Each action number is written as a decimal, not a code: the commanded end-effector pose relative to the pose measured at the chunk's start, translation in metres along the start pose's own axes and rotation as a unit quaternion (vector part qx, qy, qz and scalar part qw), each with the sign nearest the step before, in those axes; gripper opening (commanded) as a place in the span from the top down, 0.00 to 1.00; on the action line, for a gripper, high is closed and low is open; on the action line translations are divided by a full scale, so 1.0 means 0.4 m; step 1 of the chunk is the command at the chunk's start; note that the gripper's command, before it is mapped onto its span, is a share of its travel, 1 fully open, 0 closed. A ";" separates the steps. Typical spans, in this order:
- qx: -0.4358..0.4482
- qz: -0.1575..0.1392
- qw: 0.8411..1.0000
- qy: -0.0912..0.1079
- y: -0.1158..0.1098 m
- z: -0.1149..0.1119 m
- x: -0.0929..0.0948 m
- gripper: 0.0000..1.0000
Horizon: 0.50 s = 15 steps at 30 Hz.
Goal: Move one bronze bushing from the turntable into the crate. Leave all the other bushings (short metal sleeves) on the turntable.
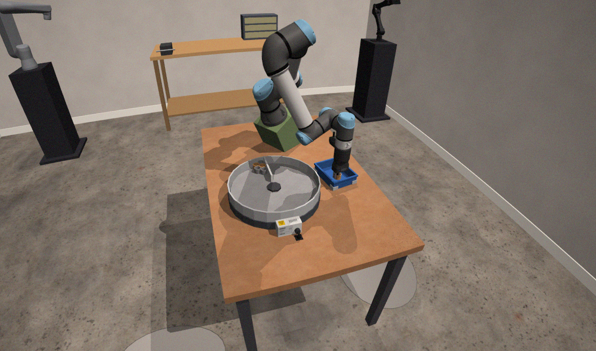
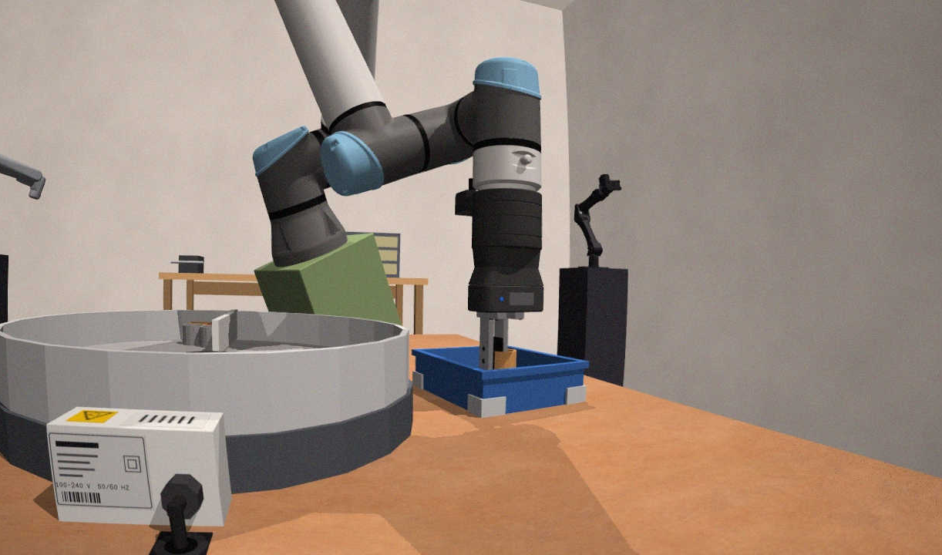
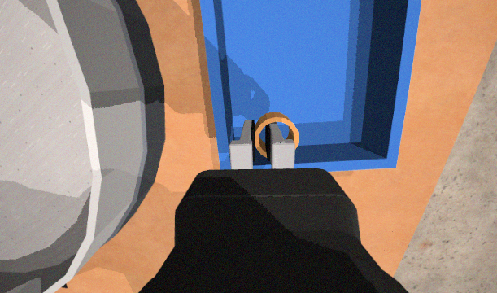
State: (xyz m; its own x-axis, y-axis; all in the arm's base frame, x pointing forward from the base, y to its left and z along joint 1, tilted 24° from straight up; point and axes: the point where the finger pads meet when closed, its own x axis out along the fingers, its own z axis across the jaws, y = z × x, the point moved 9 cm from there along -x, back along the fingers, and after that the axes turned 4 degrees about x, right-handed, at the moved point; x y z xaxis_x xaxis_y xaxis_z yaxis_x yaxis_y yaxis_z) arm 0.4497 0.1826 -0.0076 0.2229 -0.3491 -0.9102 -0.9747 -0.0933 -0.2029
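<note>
The bushing (image 1: 338, 176) (image 2: 507, 358) (image 3: 274, 116) is upright, low inside the crate (image 1: 344, 183) (image 2: 537, 393) (image 3: 403, 102), near one corner. The claw (image 1: 335, 175) (image 2: 493, 363) (image 3: 259, 133) is clamped on its wall, one finger in the bore and one outside, probably because that needs little opening. Lowering before release should limit bouncing. Beyond, the other bushings (image 1: 259, 169) (image 2: 196, 335) sit beside the divider (image 1: 268, 169) (image 2: 222, 332) on the turntable (image 1: 273, 216) (image 2: 254, 379) (image 3: 118, 122), as the task wants.

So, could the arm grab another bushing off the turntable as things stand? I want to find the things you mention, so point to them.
Probably not: the tool (image 1: 337, 175) (image 2: 496, 362) (image 3: 259, 133) is shut on a bronze bushing (image 1: 339, 176) (image 2: 506, 358) (image 3: 275, 115) at the crate (image 1: 324, 166) (image 2: 536, 389) (image 3: 407, 81). The clustered others (image 1: 260, 169) (image 2: 194, 334) also sit near an upright divider (image 1: 268, 169) (image 2: 221, 332).
</note>
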 end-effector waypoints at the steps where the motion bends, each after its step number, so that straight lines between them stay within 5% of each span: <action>1: 0.001 0.000 1.000 0.000 -0.002 -0.001 0.004 1.00; 15: 0.000 -0.001 1.000 0.000 0.000 0.000 0.022 1.00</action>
State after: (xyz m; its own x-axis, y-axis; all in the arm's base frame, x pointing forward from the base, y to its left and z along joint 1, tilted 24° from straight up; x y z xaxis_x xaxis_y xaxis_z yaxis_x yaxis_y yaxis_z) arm 0.4504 0.1808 -0.0138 0.2230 -0.3496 -0.9100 -0.9747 -0.0948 -0.2024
